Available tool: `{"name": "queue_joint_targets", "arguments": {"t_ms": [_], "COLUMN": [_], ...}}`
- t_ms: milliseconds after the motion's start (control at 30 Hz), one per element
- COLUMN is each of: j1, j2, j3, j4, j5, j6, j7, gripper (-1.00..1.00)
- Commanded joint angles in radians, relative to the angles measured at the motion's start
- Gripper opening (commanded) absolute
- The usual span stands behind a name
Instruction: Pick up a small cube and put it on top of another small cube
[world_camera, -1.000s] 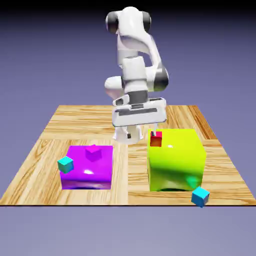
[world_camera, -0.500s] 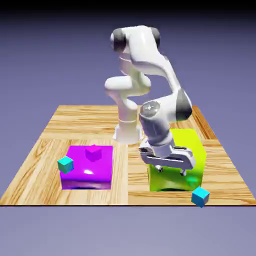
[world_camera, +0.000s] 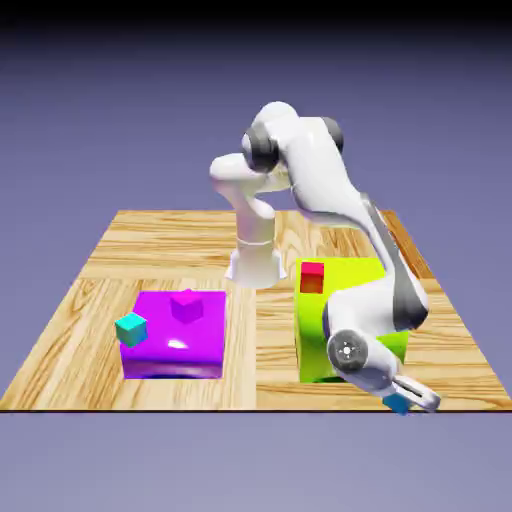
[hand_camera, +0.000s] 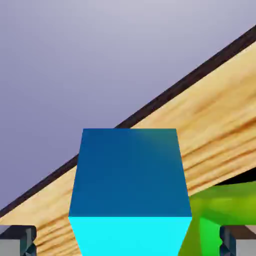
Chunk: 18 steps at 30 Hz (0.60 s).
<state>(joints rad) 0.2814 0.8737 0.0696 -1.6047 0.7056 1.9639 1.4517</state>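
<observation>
White arm (world_camera: 327, 176), rounded segments; dark grey joint caps; grey round wrist disc (world_camera: 347, 351), small white markings.

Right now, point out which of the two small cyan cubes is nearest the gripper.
The cyan cube by the table's near edge, beside the yellow-green block; the other sits by the purple block.

So the red cube (world_camera: 312, 278) sits on top of the yellow-green block (world_camera: 312, 335), toward its ext. view L side, which blocks a low pass over that bit. The block itself is a big wall right next to the arm (world_camera: 375, 235). Between it & the purple block (world_camera: 172, 345) there's a decent strip of bare table (world_camera: 258, 350), def. room for a hand. Purple one's lower, but the magenta cube (world_camera: 187, 305) pokes up from its top. In the hand view there's a gap on both sides of the cyan cube (hand_camera: 130, 175), btw.
</observation>
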Motion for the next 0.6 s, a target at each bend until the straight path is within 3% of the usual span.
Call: {"name": "queue_joint_targets", "arguments": {"t_ms": [0, 100, 567], "j1": [0.0, -0.042, -0.266], "j2": [0.0, -0.081, -0.531], "j3": [0.0, -0.034, -0.438], "j4": [0.0, 0.029, -0.337], "j5": [0.0, -0.047, -0.513], "j6": [0.0, -0.123, -0.452], "j7": [0.0, 0.019, -0.59], "gripper": [-1.0, -1.0, -1.0]}}
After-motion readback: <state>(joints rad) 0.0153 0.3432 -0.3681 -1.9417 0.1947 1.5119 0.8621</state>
